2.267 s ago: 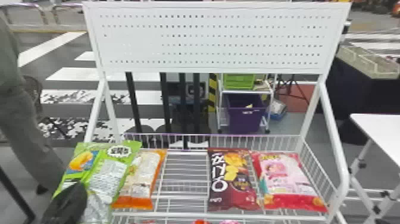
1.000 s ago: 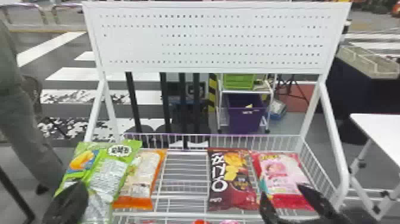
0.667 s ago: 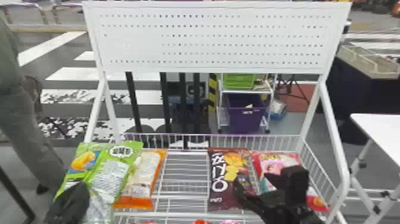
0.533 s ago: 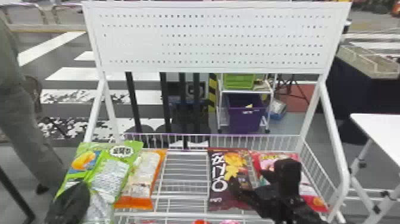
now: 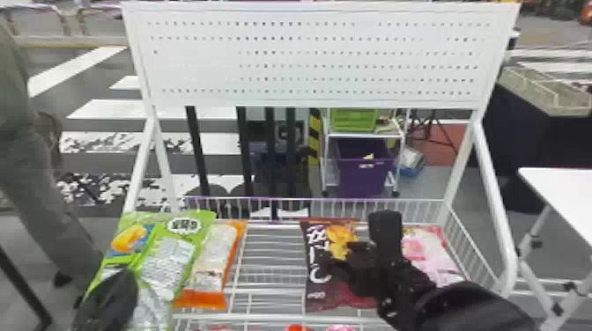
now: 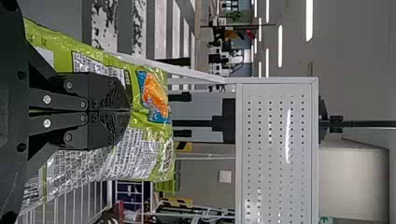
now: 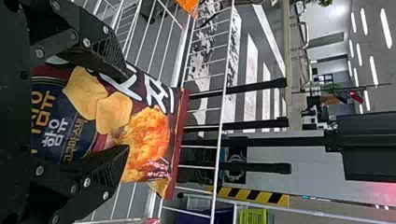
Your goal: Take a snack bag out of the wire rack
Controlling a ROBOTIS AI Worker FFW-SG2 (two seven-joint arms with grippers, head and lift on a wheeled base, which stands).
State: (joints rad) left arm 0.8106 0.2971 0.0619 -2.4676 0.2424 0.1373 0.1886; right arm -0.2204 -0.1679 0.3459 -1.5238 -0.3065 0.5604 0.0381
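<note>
A soft snack between spread black fingers

The right gripper (image 7: 127,112) stands wide over the dark snack bag (image 5: 320,288), which lies right of centre in the wire rack (image 5: 414,200) – light and slippery, I'd guess, with chips that crush easily. Better to squeeze its plump middle gently from both sides, clear of the wires – meanwhile, near left, the left gripper (image 6: 130,110) seems to pinch the green bag (image 6: 135,151)
</note>
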